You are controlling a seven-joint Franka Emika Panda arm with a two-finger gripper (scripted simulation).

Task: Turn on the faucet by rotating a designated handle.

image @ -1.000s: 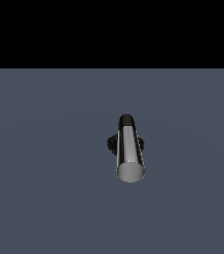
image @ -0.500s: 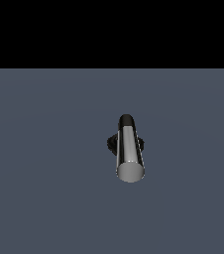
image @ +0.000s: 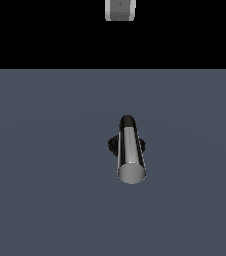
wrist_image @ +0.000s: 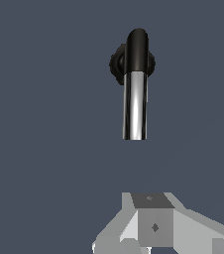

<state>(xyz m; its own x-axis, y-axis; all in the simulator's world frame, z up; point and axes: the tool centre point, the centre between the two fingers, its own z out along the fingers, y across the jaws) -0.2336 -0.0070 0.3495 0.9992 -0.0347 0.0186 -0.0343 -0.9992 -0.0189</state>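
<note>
Nearest in the exterior view is the flat grey end of the handle (image: 131, 152), a straight chrome cylinder that points toward that camera and slightly toward the exterior view's right. It runs back to a black elbow joint (image: 127, 121). Behind and beneath the bar, the black ridged round base of the faucet (image: 113, 145) shows on both sides of the chrome, sitting on the plain slate-grey counter (image: 40, 170). The fixture stands near the middle of the counter, a little toward the exterior view's right. Farther back, beyond the counter's far edge and against the black backdrop, a small grey-white block of the robot arm (image: 120, 10) shows at the frame's upper edge; it is well apart from the faucet. In the wrist view the handle (wrist_image: 135, 105) shows lengthwise with bright streaks, joined to the elbow over the base (wrist_image: 117, 62). The end effector (wrist_image: 151, 225) appears as two pale grey angular fingers at the frame's edge, apart from the handle and touching nothing; fingertips in frame, but spread or pressed together — cannot tell.
</note>
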